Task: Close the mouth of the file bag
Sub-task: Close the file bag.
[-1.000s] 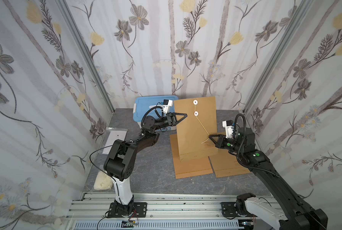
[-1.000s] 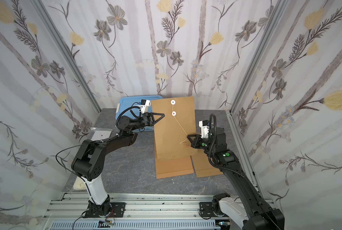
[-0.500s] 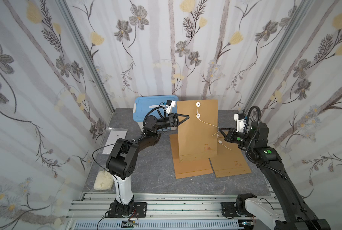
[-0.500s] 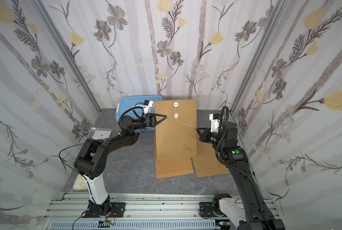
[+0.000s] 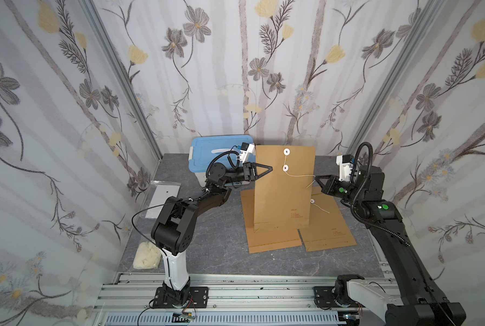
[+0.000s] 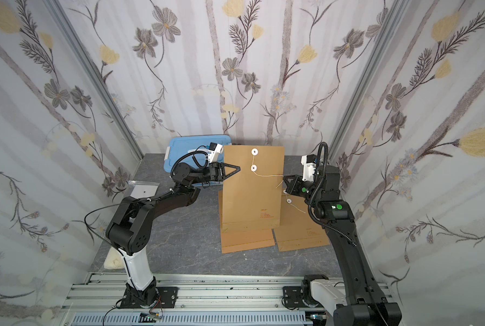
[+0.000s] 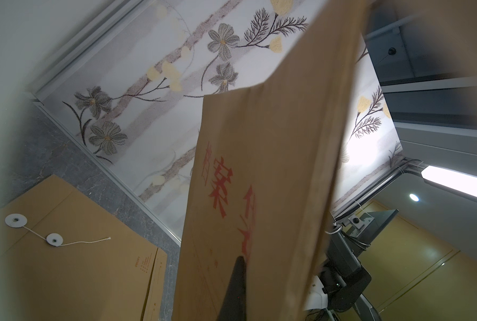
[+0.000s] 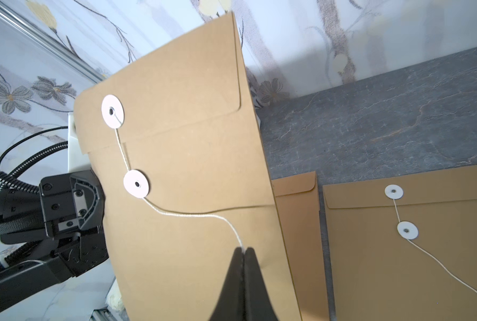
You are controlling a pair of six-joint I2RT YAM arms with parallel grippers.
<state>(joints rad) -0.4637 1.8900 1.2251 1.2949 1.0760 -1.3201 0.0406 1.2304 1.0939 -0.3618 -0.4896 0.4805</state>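
The left gripper (image 5: 271, 168) reached sideways, clamping the upright bag (image 5: 283, 203); the right gripper (image 5: 316, 178) pinched its string (image 5: 297, 175) above a grey table (image 5: 221, 242), between floral walls (image 5: 230, 84).

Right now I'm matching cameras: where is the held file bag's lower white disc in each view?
Top view: lower white disc near centre.
Top view: disc near centre.
Left wrist: not in it; bag's back shows.
Right wrist: disc left of centre.
Shared landmark: held file bag.

file bag (image 5: 283, 197): brown paper, upright, centre of both top views.
flap (image 8: 162, 91): folded down.
string (image 8: 192, 215): white, from lower disc (image 8: 136, 184) trailing rightward.
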